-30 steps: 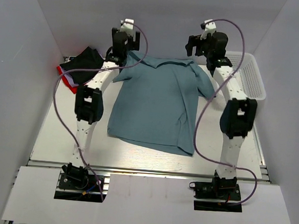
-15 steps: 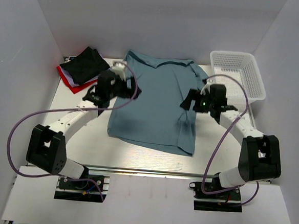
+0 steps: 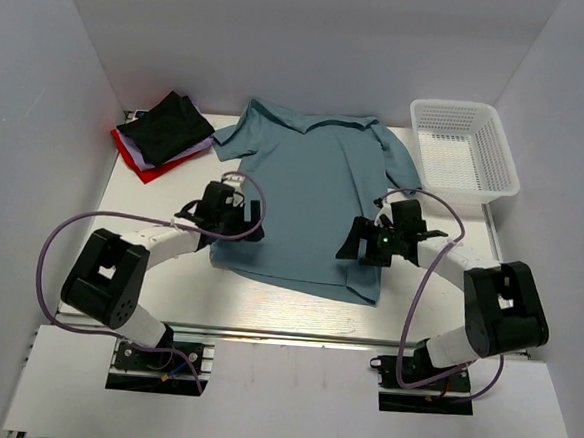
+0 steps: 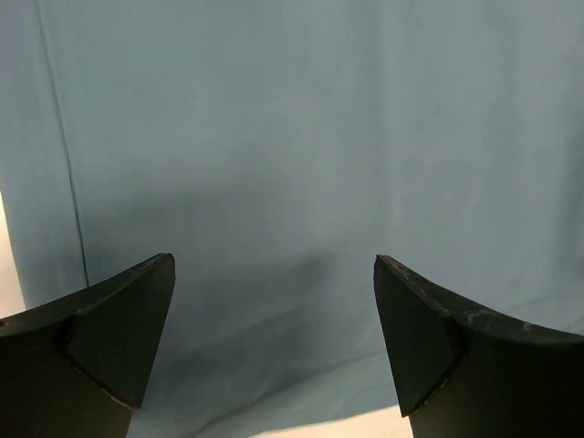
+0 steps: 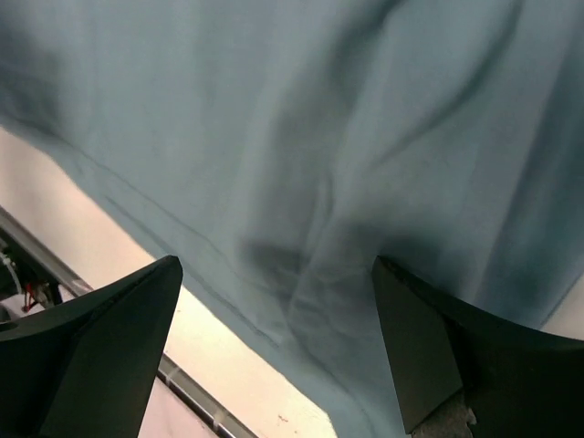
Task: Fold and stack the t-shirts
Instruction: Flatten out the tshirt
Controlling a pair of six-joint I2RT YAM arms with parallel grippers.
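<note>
A dusty blue-teal t-shirt (image 3: pixel 309 185) lies spread flat in the middle of the table, collar toward the back. At the back left lies a pile with a black t-shirt (image 3: pixel 166 130) on top and red and purple edges (image 3: pixel 136 158) under it. My left gripper (image 3: pixel 244 220) hovers low over the blue shirt's lower left part, open and holding nothing; its wrist view (image 4: pixel 274 265) shows the blue cloth (image 4: pixel 301 137) between the fingers. My right gripper (image 3: pixel 364 242) is open over the shirt's lower right part (image 5: pixel 319 137), near the hem, with nothing in it (image 5: pixel 274 265).
A white mesh basket (image 3: pixel 497 158) stands at the back right. Bare table (image 3: pixel 132 208) lies left of the shirt, and a narrow strip (image 5: pixel 228 360) runs between the hem and the metal rail (image 3: pixel 284 331) at the near edge. White walls close in both sides.
Both arms have swung down and back from the shirt's far edge to low over its near part. Both grippers stayed open, and the shirt has not moved.
</note>
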